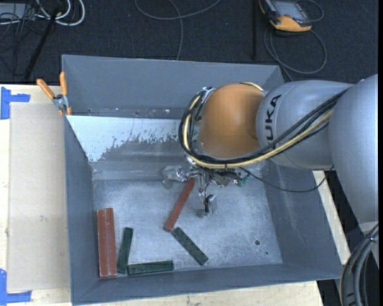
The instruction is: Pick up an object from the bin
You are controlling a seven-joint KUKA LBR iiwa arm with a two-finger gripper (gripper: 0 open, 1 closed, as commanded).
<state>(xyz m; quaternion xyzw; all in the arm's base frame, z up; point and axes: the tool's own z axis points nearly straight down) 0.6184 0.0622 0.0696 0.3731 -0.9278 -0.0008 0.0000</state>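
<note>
Up top, nearest: smooth orange cover (230, 123), domed over the wrist and ringed by cables, likely there as shielding. Below, the grey metal bin (115, 94), floor scuffed and speckled. Far left, a red-brown bar (106, 242), long, flat, hard-edged, lying along the left wall. Just beside it a green strip (125, 250), then a second strip (150, 268) by the front wall, forming a rough L. Mid-bin, a reddish stick (178, 208), slanted, upper end right at the gripper (207, 204); probably the pick. Under it, a third strip (190, 246), loose. Clenched or released: cannot tell.
</note>
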